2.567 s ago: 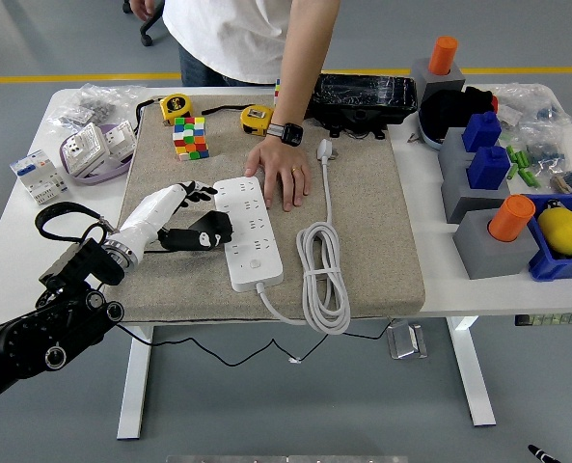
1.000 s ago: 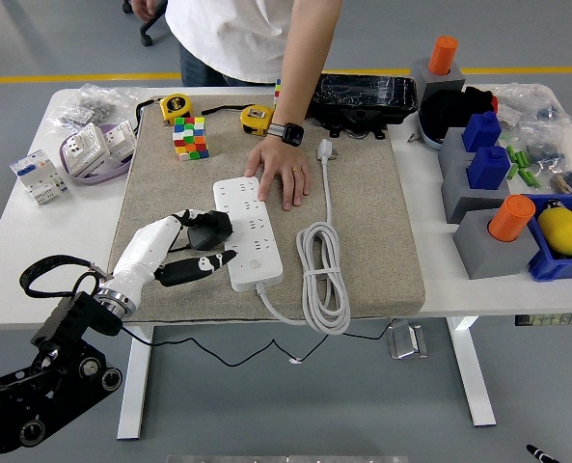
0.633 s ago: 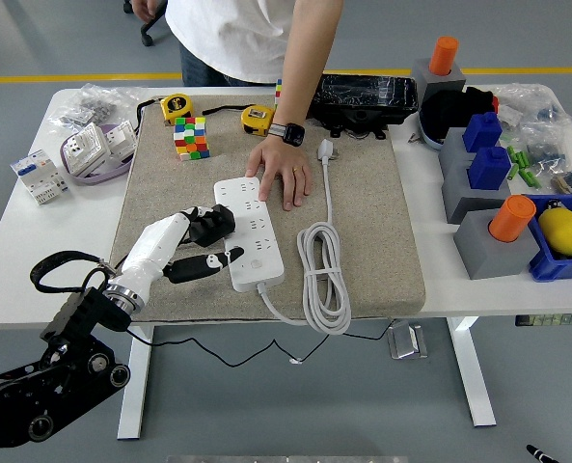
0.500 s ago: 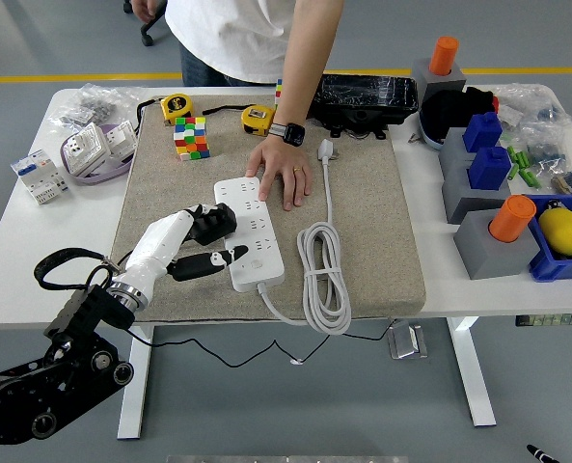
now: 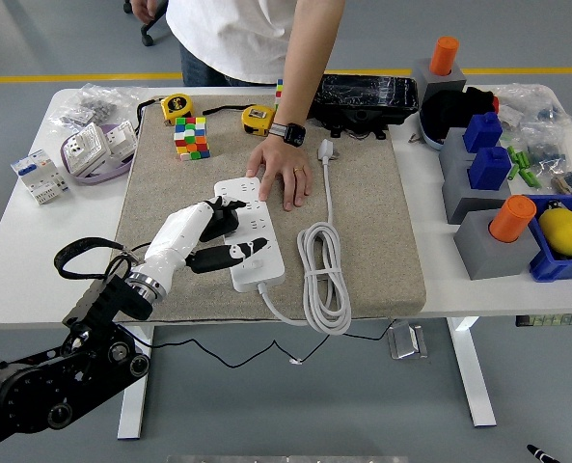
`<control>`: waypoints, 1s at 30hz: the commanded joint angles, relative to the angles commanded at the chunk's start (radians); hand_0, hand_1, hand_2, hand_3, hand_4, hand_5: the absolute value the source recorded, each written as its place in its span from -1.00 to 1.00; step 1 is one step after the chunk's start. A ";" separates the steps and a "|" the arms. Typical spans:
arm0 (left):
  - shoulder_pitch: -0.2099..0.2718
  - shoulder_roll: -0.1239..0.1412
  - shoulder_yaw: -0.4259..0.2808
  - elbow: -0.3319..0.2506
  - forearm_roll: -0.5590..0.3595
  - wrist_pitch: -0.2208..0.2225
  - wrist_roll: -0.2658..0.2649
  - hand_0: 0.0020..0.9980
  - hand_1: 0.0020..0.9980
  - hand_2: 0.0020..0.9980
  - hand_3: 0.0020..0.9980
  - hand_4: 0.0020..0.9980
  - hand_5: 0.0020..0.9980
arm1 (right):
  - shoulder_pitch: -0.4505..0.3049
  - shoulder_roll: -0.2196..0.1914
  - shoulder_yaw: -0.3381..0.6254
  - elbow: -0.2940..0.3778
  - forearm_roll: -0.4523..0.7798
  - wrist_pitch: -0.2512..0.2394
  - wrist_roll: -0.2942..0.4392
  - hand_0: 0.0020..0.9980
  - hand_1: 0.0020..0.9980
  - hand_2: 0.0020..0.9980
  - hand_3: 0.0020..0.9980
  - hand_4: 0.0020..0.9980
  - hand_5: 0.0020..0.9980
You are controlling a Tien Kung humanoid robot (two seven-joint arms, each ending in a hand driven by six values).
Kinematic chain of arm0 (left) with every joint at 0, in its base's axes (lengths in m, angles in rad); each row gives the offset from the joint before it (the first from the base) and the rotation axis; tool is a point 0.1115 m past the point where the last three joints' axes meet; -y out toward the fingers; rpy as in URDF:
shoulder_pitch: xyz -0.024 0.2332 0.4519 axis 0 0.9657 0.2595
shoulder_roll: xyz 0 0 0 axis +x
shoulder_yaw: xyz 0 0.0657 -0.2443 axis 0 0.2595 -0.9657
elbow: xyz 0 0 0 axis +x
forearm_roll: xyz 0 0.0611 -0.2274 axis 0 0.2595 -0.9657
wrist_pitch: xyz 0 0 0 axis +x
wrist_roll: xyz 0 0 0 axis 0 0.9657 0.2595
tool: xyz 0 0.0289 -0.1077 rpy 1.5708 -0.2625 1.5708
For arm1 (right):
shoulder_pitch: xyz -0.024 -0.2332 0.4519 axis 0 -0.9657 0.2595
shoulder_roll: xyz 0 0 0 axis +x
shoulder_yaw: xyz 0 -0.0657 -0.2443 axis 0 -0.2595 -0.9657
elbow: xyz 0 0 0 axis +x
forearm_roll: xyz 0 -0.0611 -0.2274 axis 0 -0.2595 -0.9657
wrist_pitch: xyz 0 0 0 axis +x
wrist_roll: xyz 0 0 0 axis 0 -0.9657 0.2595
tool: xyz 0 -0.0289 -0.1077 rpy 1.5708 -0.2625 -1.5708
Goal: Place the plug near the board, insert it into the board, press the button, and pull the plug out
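Note:
A white power strip lies on the beige mat. Its white cable is coiled to the right and ends in a white plug. My left hand is shut on a black plug and holds it at the strip's left edge, over its sockets, with my thumb reaching over the strip's near half. Whether the plug sits in a socket is hidden. A person's hand presses flat on the strip's far end.
A Rubik's cube and two yellow tape measures lie at the mat's far edge. A black case sits behind. Grey blocks with blue and orange pegs and a blue bin stand right. A purple tray sits left.
My left hand has moved right and away from me with the black plug, from beside the strip to over its left edge. The person's hand has stayed on the strip.

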 joint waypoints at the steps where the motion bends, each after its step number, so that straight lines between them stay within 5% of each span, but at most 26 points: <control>1: -0.002 -0.001 0.001 -0.001 -0.001 -0.001 0.000 0.47 0.58 0.55 0.54 0.83 0.43 | 0.000 0.000 0.001 0.000 0.000 0.000 0.000 0.20 0.28 0.29 0.11 0.90 -0.01; 30: -0.021 -0.014 0.012 -0.007 0.001 -0.011 0.003 0.47 0.57 0.54 0.54 0.83 0.43 | 0.001 0.000 0.001 0.001 0.001 -0.002 0.003 0.20 0.28 0.28 0.11 0.90 -0.01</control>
